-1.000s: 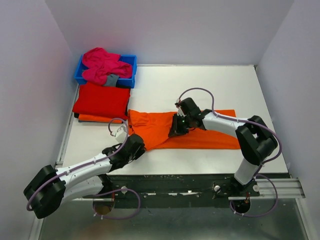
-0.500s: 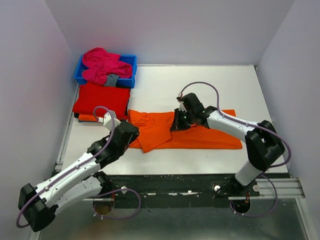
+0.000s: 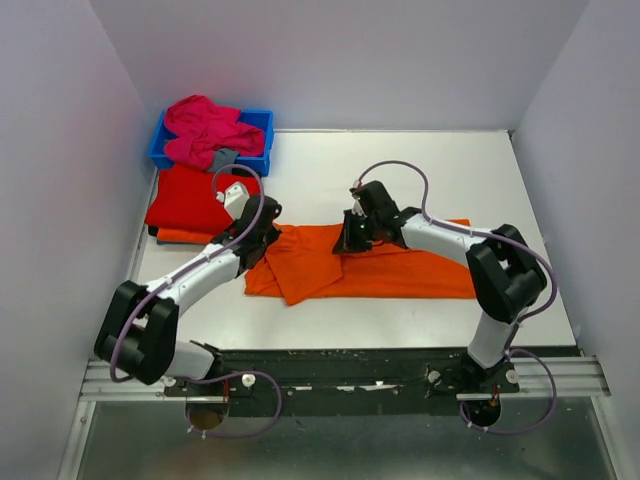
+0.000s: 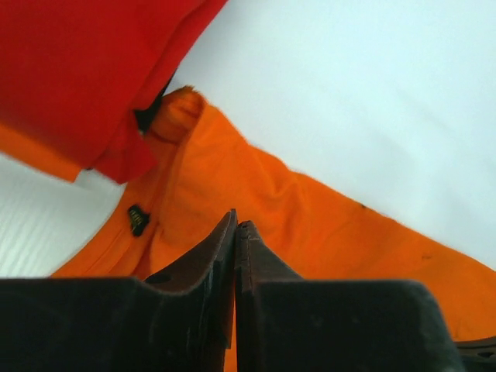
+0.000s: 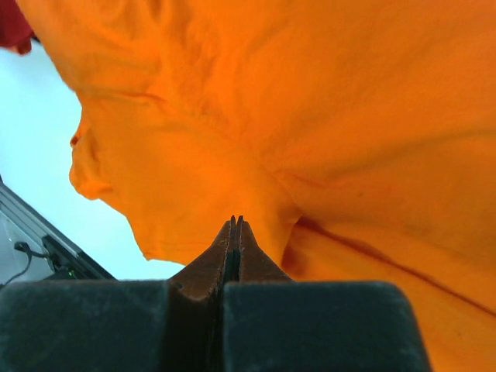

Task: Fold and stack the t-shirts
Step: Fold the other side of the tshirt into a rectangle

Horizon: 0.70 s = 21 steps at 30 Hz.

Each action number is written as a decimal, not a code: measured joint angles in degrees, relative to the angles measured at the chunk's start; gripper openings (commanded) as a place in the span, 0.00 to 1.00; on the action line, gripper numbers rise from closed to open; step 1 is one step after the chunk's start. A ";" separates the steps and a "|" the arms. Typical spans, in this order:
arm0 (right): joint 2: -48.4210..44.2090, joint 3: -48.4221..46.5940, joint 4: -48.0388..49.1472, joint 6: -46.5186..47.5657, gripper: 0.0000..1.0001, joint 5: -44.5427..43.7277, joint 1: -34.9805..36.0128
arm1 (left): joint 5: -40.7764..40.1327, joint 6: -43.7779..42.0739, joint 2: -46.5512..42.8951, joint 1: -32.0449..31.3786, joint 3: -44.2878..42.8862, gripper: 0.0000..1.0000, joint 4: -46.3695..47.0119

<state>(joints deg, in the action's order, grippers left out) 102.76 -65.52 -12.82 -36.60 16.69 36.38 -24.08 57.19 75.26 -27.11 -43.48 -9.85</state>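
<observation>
T-shirts: two orange shirts [image 3: 420, 275] [image 3: 180, 237], one red shirt [image 3: 195, 200], one pink heap [image 3: 205, 130].

Desk [image 3: 400, 170] carrying shirts and a bin
A blue bin [image 3: 262, 125] is sitting at the desk's far-left corner. Just in front of the bin a folded shirt stack [image 3: 200, 200] is resting, and to the right of that stack an orange t-shirt [image 3: 400, 275] is lying stretched out.

Left claw [image 4: 235, 231], tips together, hovers above the orange shirt [image 4: 310, 225] beside the red shirt [image 4: 70, 70].
</observation>
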 measured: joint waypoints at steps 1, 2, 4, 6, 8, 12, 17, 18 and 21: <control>0.11 0.00 0.17 -0.33 0.01 0.02 -0.50 | 0.66 -0.37 1.68 0.31 -1.05 0.16 0.96; 0.13 0.00 0.48 -0.61 0.01 0.00 -1.16 | 1.25 -0.79 3.76 0.68 -2.23 0.16 2.08; 0.13 -0.02 1.22 -1.09 0.01 -0.35 -2.71 | 2.12 -1.25 6.69 1.27 -3.67 0.13 3.48; 0.17 -0.13 1.46 -1.38 0.01 -1.22 -4.00 | 2.78 -1.22 9.03 1.90 -4.63 0.11 3.96; 0.59 -0.72 1.42 -1.81 0.01 -2.32 -5.22 | 3.41 -0.94 11.45 2.75 -5.29 0.10 4.20; 3.93 -4.37 0.85 -2.69 0.01 -5.16 -7.02 | 4.46 0.57 16.04 5.01 -5.18 0.10 4.04; 10.14 -8.92 -1.77 -4.04 0.01 -8.94 -7.50 | 5.57 2.86 18.86 7.69 -3.30 0.09 5.22; 11.30 -9.66 -2.91 -4.28 0.01 -9.92 -7.52 | 5.77 3.08 19.08 8.00 -3.39 0.09 5.73; 12.90 -12.02 -6.08 -5.44 0.01 -13.20 -7.65 | 6.01 3.69 19.78 8.33 -3.91 0.10 6.19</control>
<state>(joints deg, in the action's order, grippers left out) 115.66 -77.54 -18.90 -42.04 3.49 28.73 -18.06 60.88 95.04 -18.79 -47.40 -3.66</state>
